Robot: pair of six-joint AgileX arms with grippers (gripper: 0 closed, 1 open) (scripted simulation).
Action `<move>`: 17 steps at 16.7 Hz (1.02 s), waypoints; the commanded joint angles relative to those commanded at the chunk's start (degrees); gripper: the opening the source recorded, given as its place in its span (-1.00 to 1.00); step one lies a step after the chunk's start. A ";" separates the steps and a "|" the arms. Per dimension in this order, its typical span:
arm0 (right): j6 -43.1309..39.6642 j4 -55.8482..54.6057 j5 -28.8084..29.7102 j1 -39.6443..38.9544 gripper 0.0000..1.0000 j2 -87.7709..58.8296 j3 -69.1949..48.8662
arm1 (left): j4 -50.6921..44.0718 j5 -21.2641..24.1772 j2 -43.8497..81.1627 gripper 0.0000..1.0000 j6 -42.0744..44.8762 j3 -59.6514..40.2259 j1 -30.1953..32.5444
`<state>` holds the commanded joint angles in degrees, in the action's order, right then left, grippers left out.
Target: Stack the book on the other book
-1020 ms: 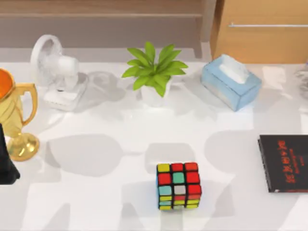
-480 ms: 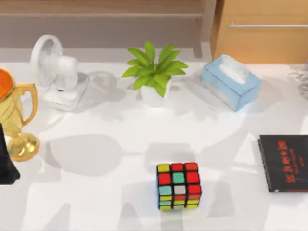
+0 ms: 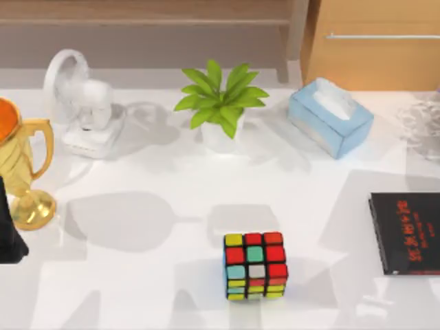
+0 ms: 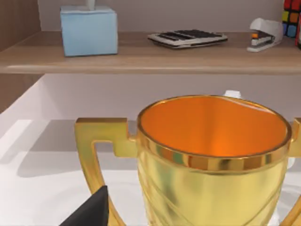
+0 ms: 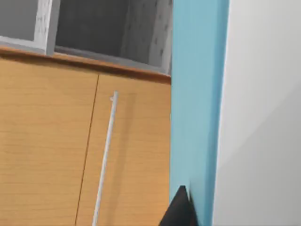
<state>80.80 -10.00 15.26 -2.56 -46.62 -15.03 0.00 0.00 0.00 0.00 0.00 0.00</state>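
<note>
Landmark: I take the Rubik's cube point(image 3: 255, 266) as reference; it sits on the white table point(image 3: 172, 275) toward the near edge, about midway across.

The other book: the thin black book with red lettering point(image 3: 407, 232) lies flat on the table, well to the right of the cube, its right part cut off by the top view's edge.

The book: in the right wrist view I see a light-blue cover point(image 5: 197, 103) running as a tall band close to the camera, with a pale surface on one side of it and a wooden cabinet door with a slim metal handle point(image 5: 104, 160) on the other.

Right gripper: a dark fingertip point(image 5: 181, 212) lies against the blue cover; the fingers grip the book.

Left gripper: a dark part of the left arm point(image 3: 9, 237) rests at the table's left edge, far left of the cube; one dark fingertip point(image 4: 89, 212) shows beside the gold trophy cup point(image 4: 211, 160); finger state I cannot tell.

Other items behind the cube: white desk fan point(image 3: 82, 103), potted plant point(image 3: 220, 103), blue tissue box point(image 3: 330, 117).
</note>
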 joint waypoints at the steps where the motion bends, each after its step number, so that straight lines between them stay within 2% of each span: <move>1: 3.51 0.88 0.34 -2.59 -1.00 1.69 2.63 | 0.00 0.00 0.00 1.00 0.00 0.00 0.00; 4: 12.37 3.06 0.64 -9.49 -1.00 5.08 8.67 | 0.00 0.00 0.00 1.00 0.00 0.00 0.00; 7: 17.10 4.24 0.50 -13.55 -1.00 6.41 11.70 | 0.00 0.00 0.00 1.00 0.00 0.00 0.00; 17: 17.53 2.07 0.11 -13.53 -1.00 4.19 12.06 | 0.00 0.00 0.00 1.00 0.00 0.00 0.00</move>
<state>98.33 -7.94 15.37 -16.09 -42.43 -2.97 0.00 0.00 0.00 0.00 0.00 0.00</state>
